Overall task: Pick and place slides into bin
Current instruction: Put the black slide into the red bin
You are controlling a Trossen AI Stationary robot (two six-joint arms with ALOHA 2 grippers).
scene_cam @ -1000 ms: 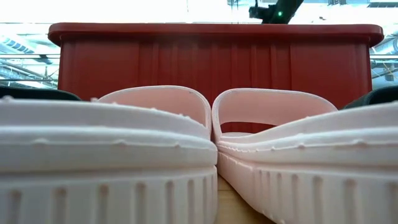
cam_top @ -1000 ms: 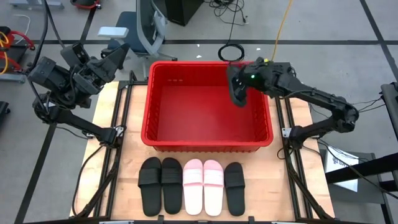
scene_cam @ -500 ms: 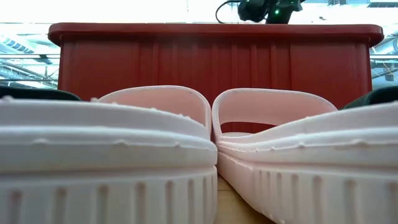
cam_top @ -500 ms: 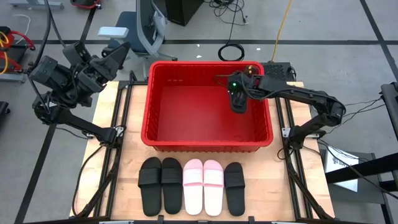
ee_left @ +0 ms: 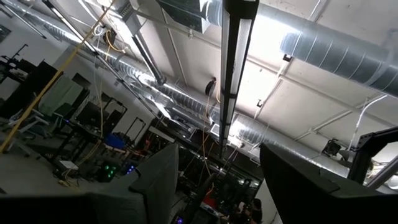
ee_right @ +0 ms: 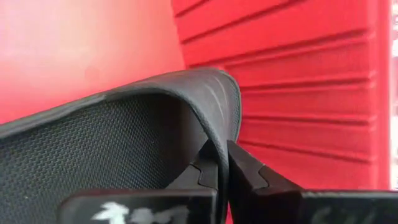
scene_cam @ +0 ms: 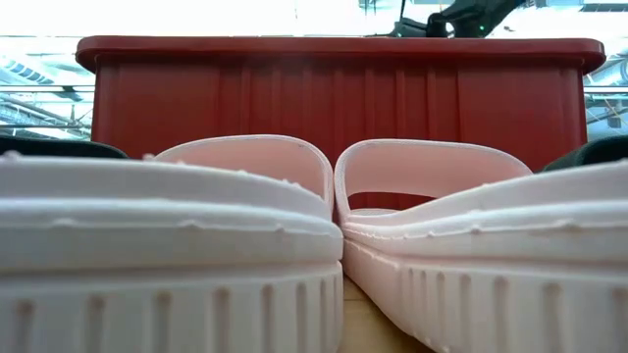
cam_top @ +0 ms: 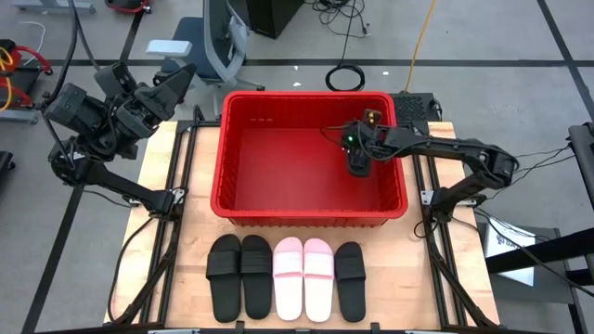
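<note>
1. Seen from above, the right gripper point(cam_top: 357, 158) has dropped from above the far right corner of the bin point(cam_top: 232, 102) to low inside it, near the right wall, carrying a black slide point(cam_top: 358, 165). Five slides point(cam_top: 284, 276) lie unmoved in a row on the table point(cam_top: 158, 232) in front of the bin. The left gripper point(cam_top: 176, 82) waits raised off the far-left corner.
2. At table height, only the right arm's dark links show above the bin's rim; two pink slides point(scene_cam: 245, 206) fill the foreground.
3. Looking along the left wrist, its fingers point(ee_left: 161, 180) stand wide apart, empty, pointed at the ceiling.
4. Looking along the right wrist, its fingertips point(ee_right: 245, 168) pinch the slide's strap edge, red floor close behind. Release looks near, I judge.
</note>
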